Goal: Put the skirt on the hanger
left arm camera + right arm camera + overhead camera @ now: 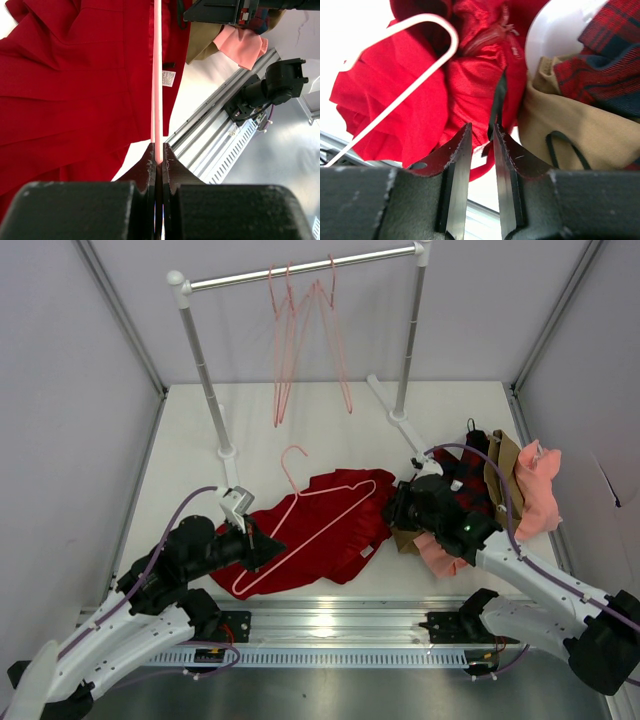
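Observation:
The deep-red skirt (335, 535) lies crumpled on the white table, near the front. A salmon-pink wire hanger (335, 488) is held in the air above it, with its hook pointing toward the rack. My left gripper (266, 544) is at the hanger's near-left corner and is shut on the wire (157, 75), which runs straight out from the jaws (158, 150) over the skirt (75, 75). My right gripper (393, 508) is at the skirt's right edge. Its jaws (482, 131) are slightly open, with bunched red cloth (480, 70) and a black ribbon loop (498, 100) at the fingertips. The hanger's bend (451, 31) shows to the left.
A clothes rack (300, 268) stands at the back with three more pink hangers (290, 340) on its bar. Its feet (228, 454) rest on the table. At the right lie a plaid garment (462, 478), a tan one (502, 462) and a salmon-pink one (540, 488). A metal rail (330, 618) runs along the front.

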